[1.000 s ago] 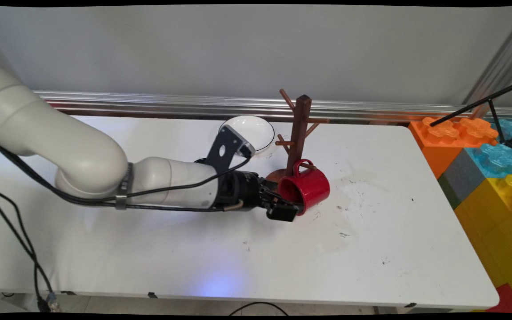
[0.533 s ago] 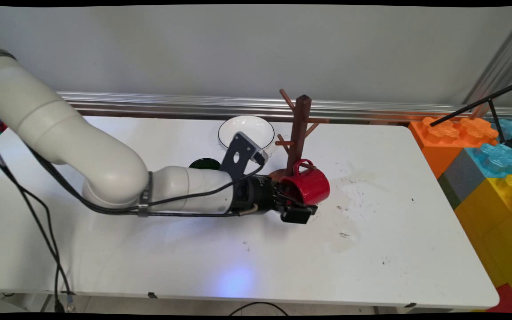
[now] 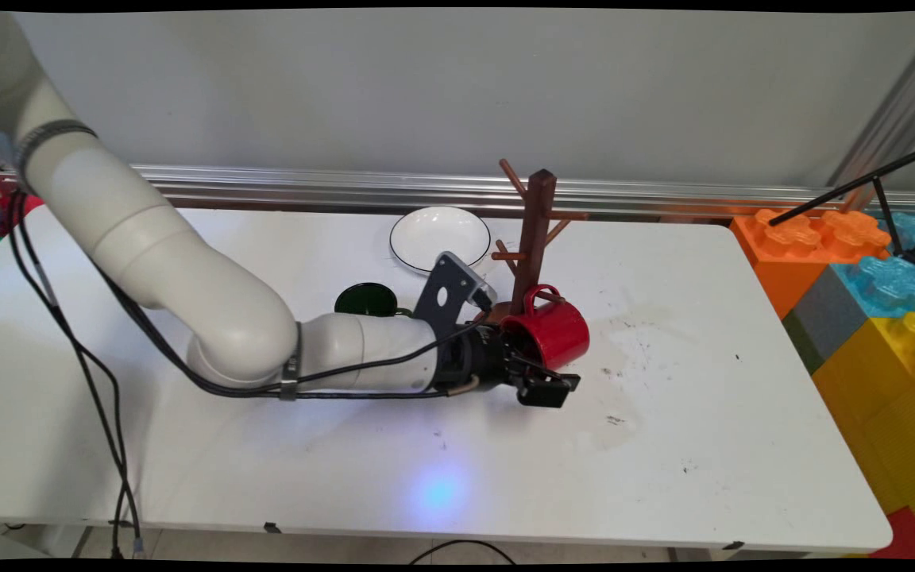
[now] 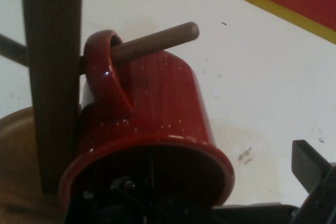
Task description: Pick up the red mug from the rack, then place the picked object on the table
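Since the earlier frames the arm has swung rightward across the middle of the frame, uncovering a dark green mug (image 3: 364,299) left of centre, while the red mug (image 3: 546,330) has stayed hung by its handle on a low peg of the wooden mug tree (image 3: 534,230). The gripper (image 3: 541,380) has its jaws spread wide, one finger inside the mug's mouth and one outside along the lower wall, closed on nothing as yet. Judged by its look, the mug is rigid, glossy and likely slippery and chippable; the rim wall is the sensible hold. Both views show the peg (image 4: 157,43) passing through the handle; only the main view shows the white bowl (image 3: 440,237) on the bench (image 3: 704,445).
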Controlling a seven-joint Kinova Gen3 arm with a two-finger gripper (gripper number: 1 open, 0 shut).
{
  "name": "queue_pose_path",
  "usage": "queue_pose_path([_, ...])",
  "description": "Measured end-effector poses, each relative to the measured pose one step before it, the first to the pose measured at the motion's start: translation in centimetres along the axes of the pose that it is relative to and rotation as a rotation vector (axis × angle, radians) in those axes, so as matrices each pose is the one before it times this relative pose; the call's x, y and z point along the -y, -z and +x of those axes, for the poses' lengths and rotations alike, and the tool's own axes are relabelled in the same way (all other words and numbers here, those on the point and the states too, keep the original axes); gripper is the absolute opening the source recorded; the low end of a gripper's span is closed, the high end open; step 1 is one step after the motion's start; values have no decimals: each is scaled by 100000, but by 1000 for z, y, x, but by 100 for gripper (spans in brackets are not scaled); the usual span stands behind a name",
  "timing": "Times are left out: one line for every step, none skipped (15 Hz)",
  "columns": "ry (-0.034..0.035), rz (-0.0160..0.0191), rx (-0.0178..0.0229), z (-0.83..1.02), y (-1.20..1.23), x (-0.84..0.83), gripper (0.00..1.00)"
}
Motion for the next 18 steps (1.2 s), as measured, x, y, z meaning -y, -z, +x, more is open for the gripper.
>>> queue_pose_path([-23,-51,-268,-82,-331,-9,100])
queue_pose_path([-58,-63,-218,-56,-252,-9,100])
queue_pose_path([-38,-45,-321,-57,-377,-12,100])
queue_pose_path([-10,48,-351,-62,-400,4,100])
queue_pose_path([60,185,-430,-43,-362,20,100])
queue_pose_path([245,457,-357,-30,-281,57,0])
queue_pose_path([216,435,-279,-12,-169,55,0])
queue_pose_path([580,689,-335,-38,-216,83,0])
queue_pose_path([434,463,-178,-30,-136,56,0])
queue_pose_path([500,460,-179,-55,-179,45,0])
queue_pose_path([289,188,-101,-43,-98,5,0])
queue_pose_path([395,238,-137,-65,-102,-12,0])
queue_pose_path([234,133,-38,-54,-52,-13,0])
queue_pose_path([283,7,-53,-66,-58,-85,0])
queue_pose_path([208,54,-48,-47,-6,-48,0])
queue_pose_path([214,-150,-7,-26,-39,-130,0])
queue_pose_path([201,14,-1,-45,31,-68,0])
queue_pose_path([420,148,-159,-85,196,-83,0])
